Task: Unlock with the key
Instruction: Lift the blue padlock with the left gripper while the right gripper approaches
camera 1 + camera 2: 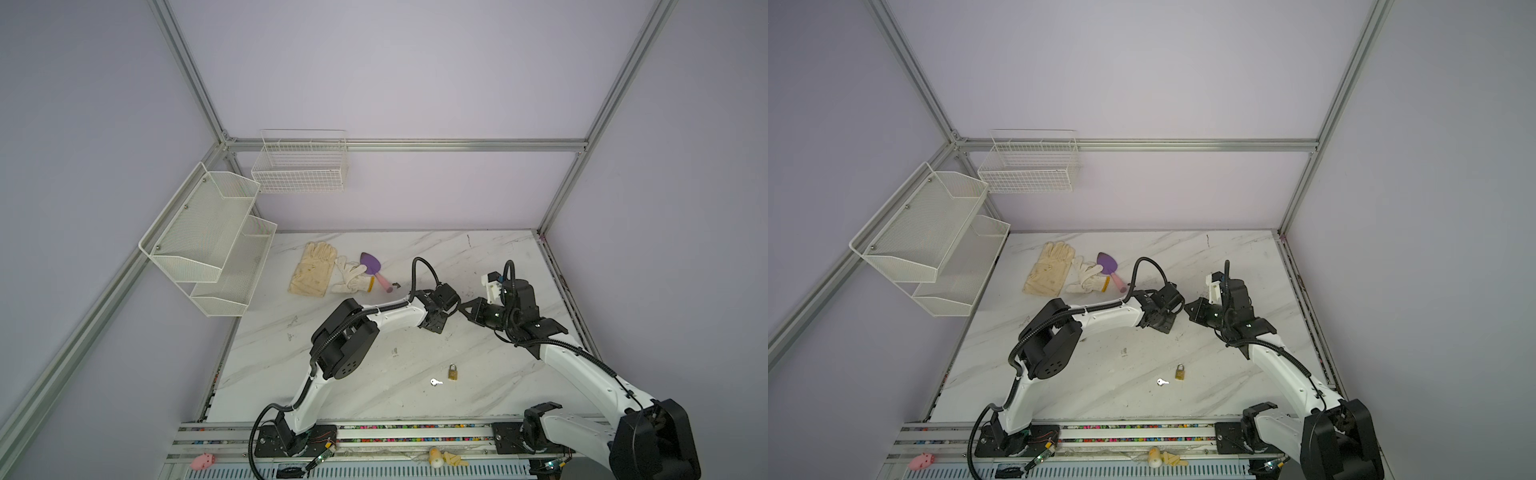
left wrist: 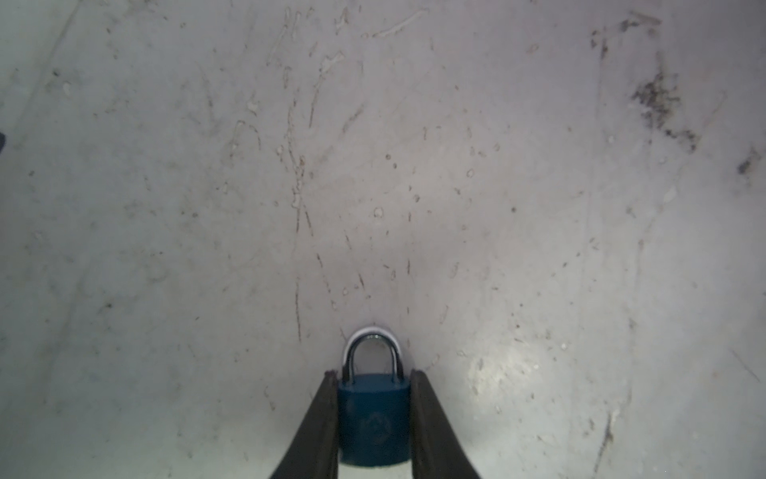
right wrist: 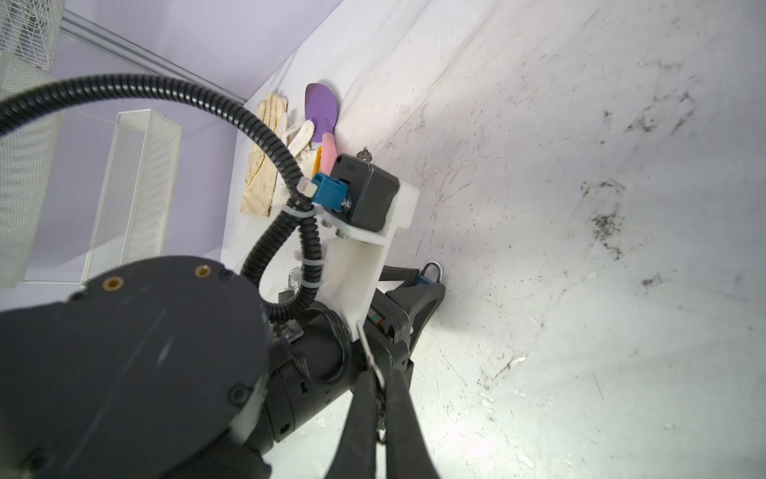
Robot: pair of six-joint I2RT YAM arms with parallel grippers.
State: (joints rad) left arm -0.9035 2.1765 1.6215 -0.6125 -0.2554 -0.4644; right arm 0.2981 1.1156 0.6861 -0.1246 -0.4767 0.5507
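Note:
A blue padlock (image 2: 373, 419) with a silver shackle lies flat on the marble table (image 2: 414, 166). My left gripper (image 2: 373, 375) is shut on its body, one finger pressed against each side. The right wrist view shows the same padlock (image 3: 422, 281) in that gripper (image 3: 416, 287). My right gripper (image 3: 382, 375) is shut on a silver key (image 3: 370, 352), whose blade sticks out past the fingertips toward the left arm. In both top views the left gripper (image 1: 435, 327) (image 1: 1160, 326) points down and hides the padlock. The right gripper (image 1: 460, 308) (image 1: 1186, 308) hovers just beside it.
A brass padlock (image 1: 453, 372) and a loose silver key (image 1: 435, 382) lie nearer the front edge. Gloves (image 1: 311, 270) and a purple trowel (image 1: 372, 266) lie at the back left. White wire baskets (image 1: 208, 241) hang on the left and back walls.

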